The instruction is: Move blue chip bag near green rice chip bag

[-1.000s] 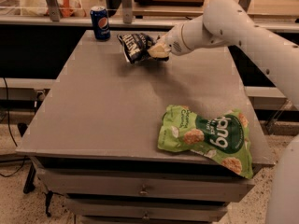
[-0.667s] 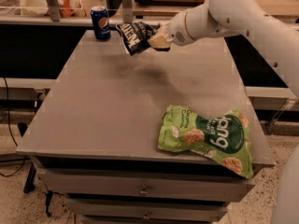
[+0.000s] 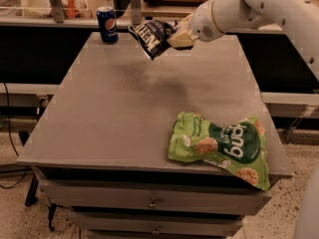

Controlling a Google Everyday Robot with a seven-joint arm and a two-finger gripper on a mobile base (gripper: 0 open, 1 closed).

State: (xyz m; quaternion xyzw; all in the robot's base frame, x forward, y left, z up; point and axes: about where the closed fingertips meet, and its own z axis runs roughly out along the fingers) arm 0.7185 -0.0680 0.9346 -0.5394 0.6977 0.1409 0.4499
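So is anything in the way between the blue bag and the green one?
Nothing visible. The gripper holds the blue chip bag up at the far side, and only bare tabletop lies between it and the green rice chip bag. The Pepsi can stands aside at the far left corner.

The end effector (image 3: 175,38), above the bench's (image 3: 124,113) far edge, covers one end of the blue chip bag (image 3: 152,36); its arm (image 3: 269,4) is cut off at the right edge.
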